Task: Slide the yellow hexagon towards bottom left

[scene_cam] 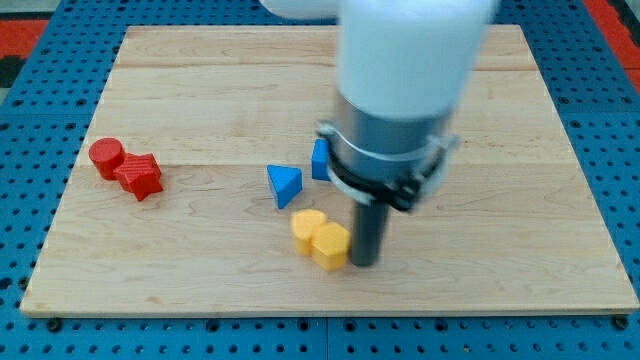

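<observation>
My tip (365, 262) touches the yellow hexagon (331, 245)'s right side; hexagon's heading unclear.

Light falls bright and even across my worktop (200, 90), with no glare on the pale wood. The blocks cast only short, soft shadows at their feet. My arm's white housing (410, 50) is blurred and out of focus close to the camera; the whole picture is slightly soft.
</observation>
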Controlling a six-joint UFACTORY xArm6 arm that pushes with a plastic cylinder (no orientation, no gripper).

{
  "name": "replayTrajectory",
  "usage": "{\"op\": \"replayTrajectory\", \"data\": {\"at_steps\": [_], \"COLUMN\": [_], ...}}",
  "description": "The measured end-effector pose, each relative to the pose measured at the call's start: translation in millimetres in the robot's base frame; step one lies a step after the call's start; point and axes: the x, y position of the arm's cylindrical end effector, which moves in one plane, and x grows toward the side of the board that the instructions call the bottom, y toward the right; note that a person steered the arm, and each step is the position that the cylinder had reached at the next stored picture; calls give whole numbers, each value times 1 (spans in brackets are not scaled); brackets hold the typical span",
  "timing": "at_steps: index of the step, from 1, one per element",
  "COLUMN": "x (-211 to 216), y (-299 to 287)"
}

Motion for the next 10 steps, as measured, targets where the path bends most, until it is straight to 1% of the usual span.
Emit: {"op": "replayTrajectory", "data": {"at_steps": [2, 3, 4, 5, 6, 7, 8, 9, 10], "x": [-21, -44, -31, 1, 4, -5, 2, 40, 45], "y": [-68, -103, -122, -110, -81, -66, -2, -15, -71]}}
